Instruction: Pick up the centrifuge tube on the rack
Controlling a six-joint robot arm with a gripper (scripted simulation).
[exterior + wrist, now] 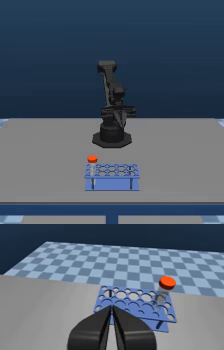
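Gripper (112, 308) is closed, empty, well off the tube (163, 291). Descending like this risks hitting the rack (131, 301) or tipping the tube.

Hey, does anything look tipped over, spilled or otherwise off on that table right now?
Nothing stands out. The centrifuge tube stands upright in a corner hole of the rack, and the rack sits flat on the table.

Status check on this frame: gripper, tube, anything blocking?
Gripper empty, fingers together, above the low blue perforated rack. Slim whitish orange-capped centrifuge tube upright in a corner hole, ungrasped. Nothing in the way.
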